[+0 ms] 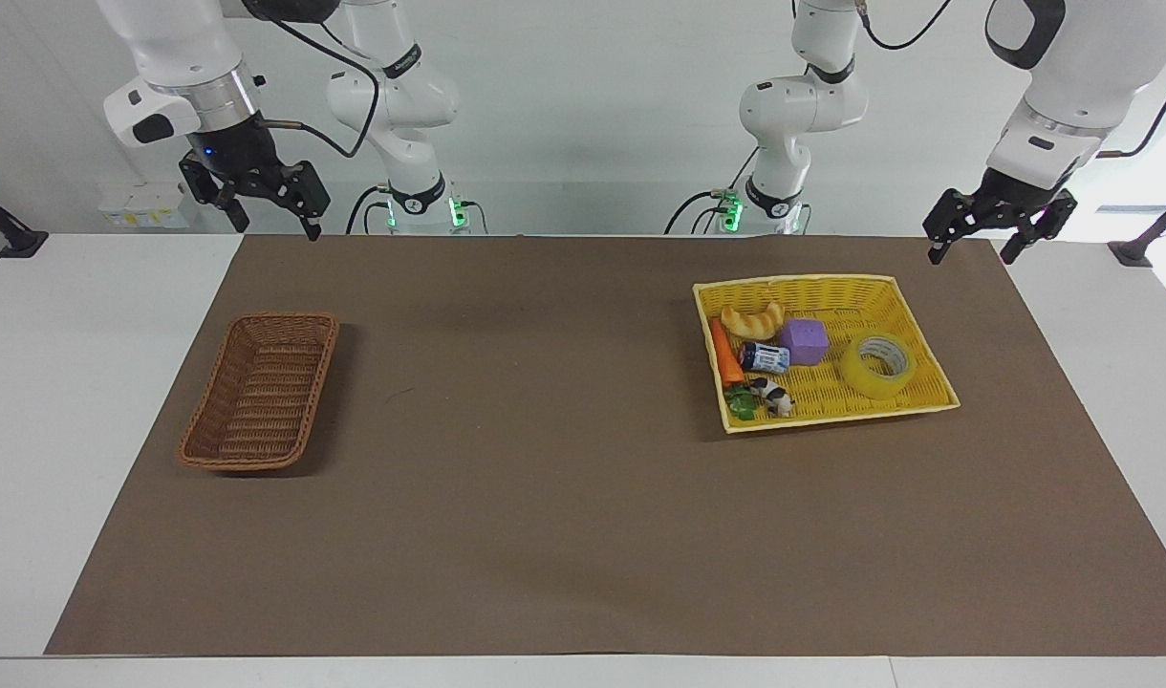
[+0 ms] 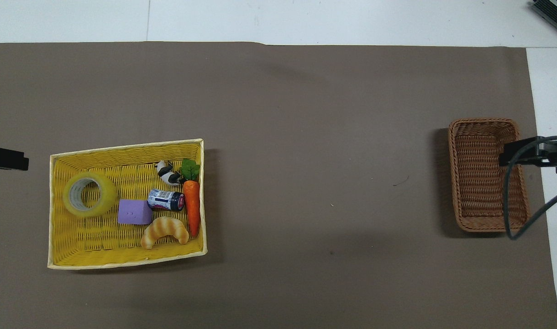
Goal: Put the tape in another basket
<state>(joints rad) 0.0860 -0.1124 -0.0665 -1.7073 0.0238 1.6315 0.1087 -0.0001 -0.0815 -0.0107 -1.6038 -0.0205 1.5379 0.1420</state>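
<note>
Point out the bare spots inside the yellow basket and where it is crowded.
In the yellow basket, bare weave lies along the wall nearest the robots, from below the tape to the croissant. Another strip runs along the farthest wall, above the tape. It is crowded where purple cube, can, carrot and panda figure cluster.

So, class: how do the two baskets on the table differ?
The yellow basket is wider and shallower; the brown wicker basket is narrower and deeper. The yellow basket holds the tape and toys; the brown wicker basket holds nothing. Both are woven, rectangular and sit on the brown mat.
</note>
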